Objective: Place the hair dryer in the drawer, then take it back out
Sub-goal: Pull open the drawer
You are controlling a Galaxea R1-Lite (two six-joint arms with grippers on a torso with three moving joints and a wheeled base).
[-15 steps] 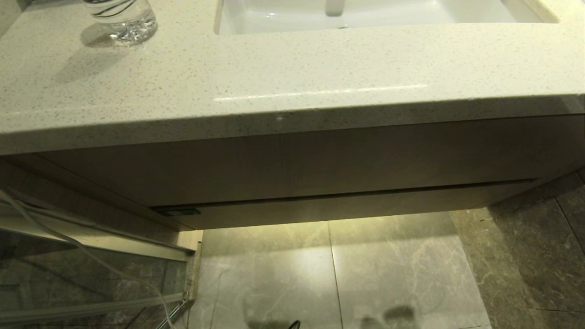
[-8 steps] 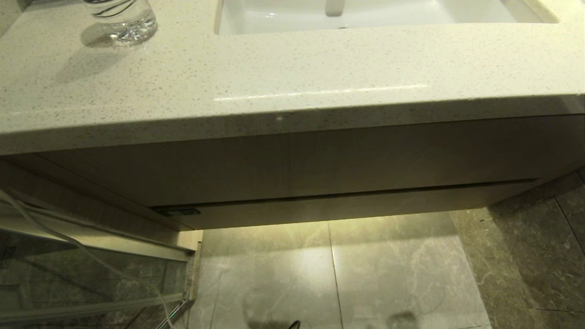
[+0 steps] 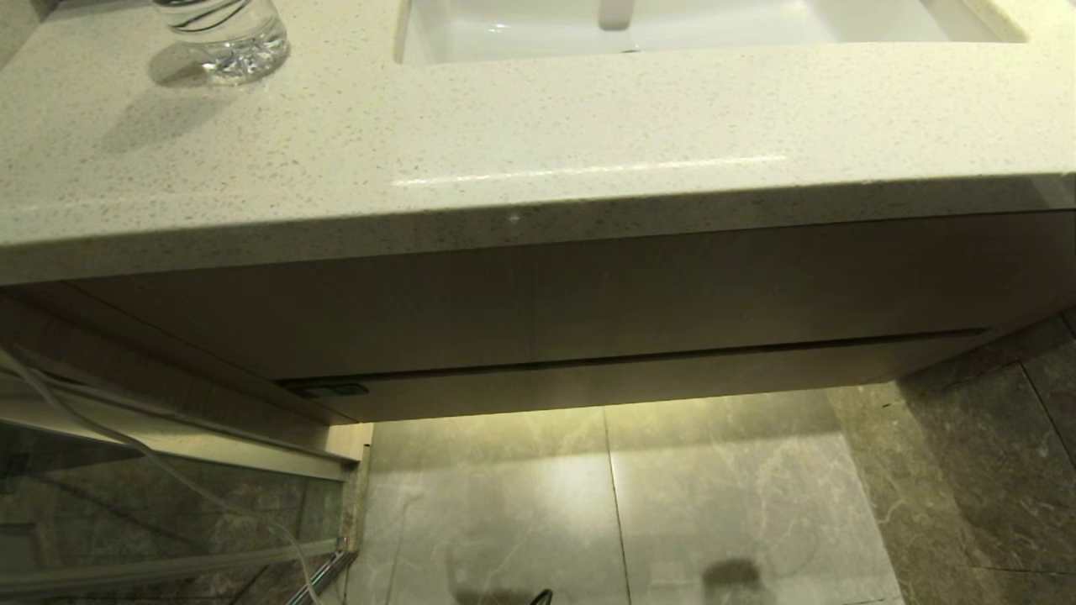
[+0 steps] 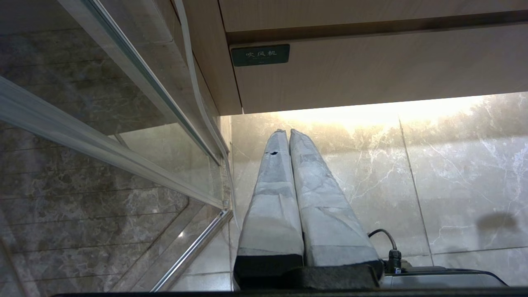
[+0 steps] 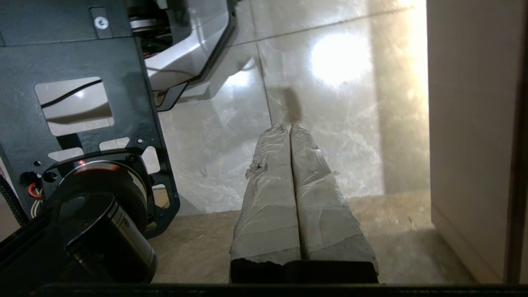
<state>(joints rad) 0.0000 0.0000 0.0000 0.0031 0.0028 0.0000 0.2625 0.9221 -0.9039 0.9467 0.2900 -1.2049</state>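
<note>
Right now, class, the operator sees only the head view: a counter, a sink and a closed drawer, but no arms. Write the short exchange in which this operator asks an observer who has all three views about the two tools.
Operator: I see neither arm. Where is the left tool?
Observer: The left tool is shut and empty. It points at the floor near the drawer end that carries a green label.
Operator: And the right tool?
Observer: The right tool is shut and empty too. It is low over the floor tiles, with a wood cabinet panel beside it.
</note>
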